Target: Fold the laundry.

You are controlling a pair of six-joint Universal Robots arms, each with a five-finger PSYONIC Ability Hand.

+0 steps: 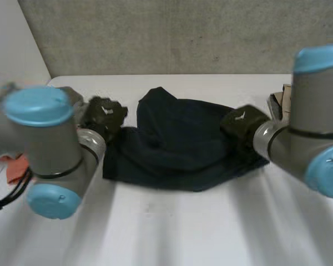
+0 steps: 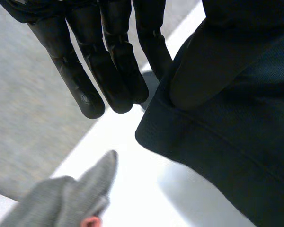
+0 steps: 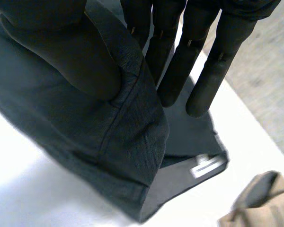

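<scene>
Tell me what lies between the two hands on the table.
The bunched dark garment fills the stretch from the left hand to the right hand, as the head view shows.

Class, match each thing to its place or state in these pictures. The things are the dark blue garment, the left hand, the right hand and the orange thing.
Column one:
1. dark blue garment
2. left hand
3. right hand
4. orange thing

Column two:
A. pinching the garment's right edge between thumb and fingers
B. far to the robot's left, apart from the garment
C. lying bunched on the white table
D. pinching the garment's left edge between thumb and fingers

Pairs: 1-C, 2-D, 3-A, 4-B.
</scene>
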